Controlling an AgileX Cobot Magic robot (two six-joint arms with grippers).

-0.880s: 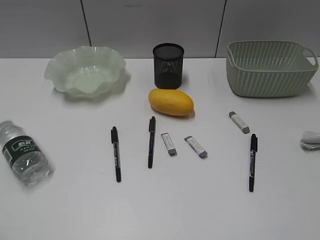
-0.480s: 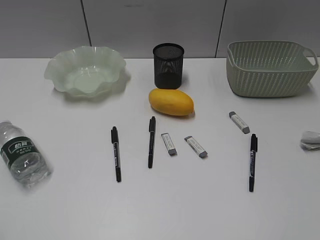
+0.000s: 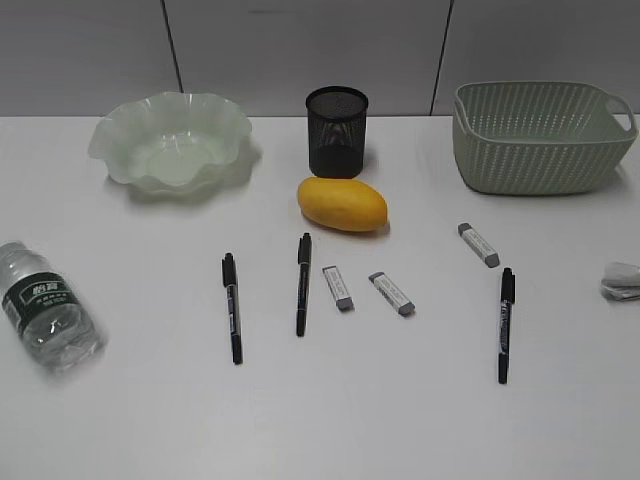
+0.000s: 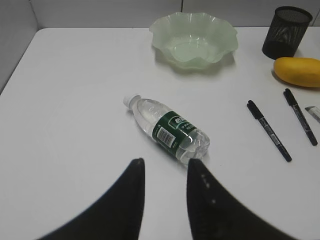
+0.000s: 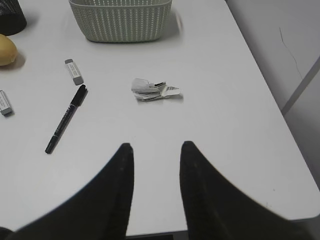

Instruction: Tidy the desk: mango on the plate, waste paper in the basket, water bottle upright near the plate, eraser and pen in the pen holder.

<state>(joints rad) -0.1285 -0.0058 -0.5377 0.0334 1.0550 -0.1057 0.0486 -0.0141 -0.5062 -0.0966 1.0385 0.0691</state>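
The yellow mango [image 3: 342,203] lies mid-desk in front of the black mesh pen holder [image 3: 337,131]. The wavy green plate [image 3: 170,140] is back left, the latticed basket [image 3: 540,135] back right. The water bottle [image 3: 48,310] lies on its side at the left edge; it also shows in the left wrist view [image 4: 167,129], just ahead of my open, empty left gripper [image 4: 165,162]. The waste paper [image 5: 154,90] lies ahead of my open, empty right gripper [image 5: 156,146]. Three black pens [image 3: 232,307] [image 3: 302,283] [image 3: 504,323] and three erasers [image 3: 338,287] [image 3: 392,293] [image 3: 478,244] lie across the front. Neither gripper shows in the exterior view.
The desk [image 3: 380,400] is white and ends at a right edge [image 5: 280,115] near the waste paper. A grey panelled wall stands behind the desk.
The water bottle has rolled slightly on the desk at the left edge. Nothing else has moved.
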